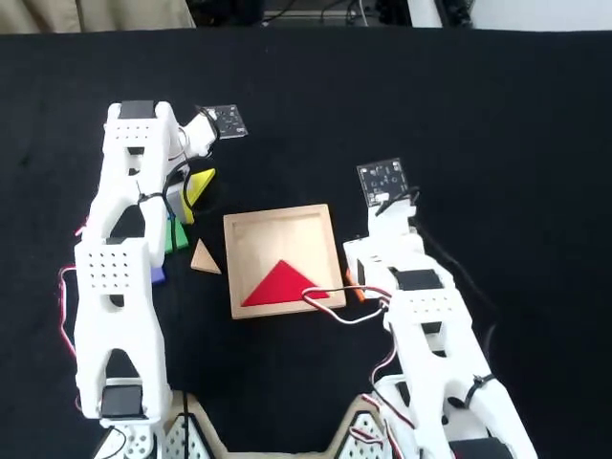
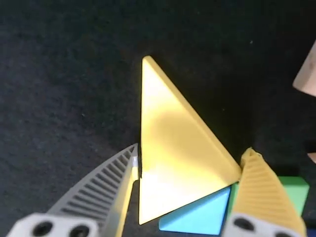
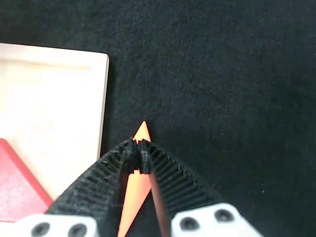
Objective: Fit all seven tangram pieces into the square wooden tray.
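1. Left gripper: your left arm stands over the left half of the table. Its jaws are spread wide, with the yellow triangle between them and one fingertip against each of two sides.
2. Blue piece and green piece: both lie just beside the yellow triangle, between the table's left edge and the tray.
3. Square wooden tray: it sits near the table's middle. The red triangle lies flat inside, its long side along the tray's edge nearest the arm bases.
4. Small wooden triangle: it is on the table just outside the tray's left rim.
5. Right gripper: it is just outside the tray's right rim, fingertips closed together over the orange piece. It does not hold that piece.
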Tool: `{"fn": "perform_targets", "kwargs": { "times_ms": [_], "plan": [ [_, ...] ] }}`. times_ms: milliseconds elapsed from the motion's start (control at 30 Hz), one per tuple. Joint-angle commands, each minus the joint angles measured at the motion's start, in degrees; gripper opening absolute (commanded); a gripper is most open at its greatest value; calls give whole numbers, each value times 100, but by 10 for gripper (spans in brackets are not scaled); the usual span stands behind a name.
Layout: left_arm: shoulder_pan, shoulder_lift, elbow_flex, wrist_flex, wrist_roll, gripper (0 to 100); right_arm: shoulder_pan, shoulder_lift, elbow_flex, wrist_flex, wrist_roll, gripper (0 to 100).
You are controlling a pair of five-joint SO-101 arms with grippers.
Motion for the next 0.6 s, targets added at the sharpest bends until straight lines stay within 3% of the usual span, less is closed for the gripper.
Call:
{"fn": "perform_targets", "kwargs": {
  "times_ms": [0,267,567],
  "plan": [
    [13,264,-136,-18,-79,299,-105,-101,-31,-123,44,15],
    [22,255,-136,290,-88,134,-105,-101,-40,-132,44,15],
    [207,237,-136,369,-35,123,-105,-101,-31,-132,44,15]
  ]
}}
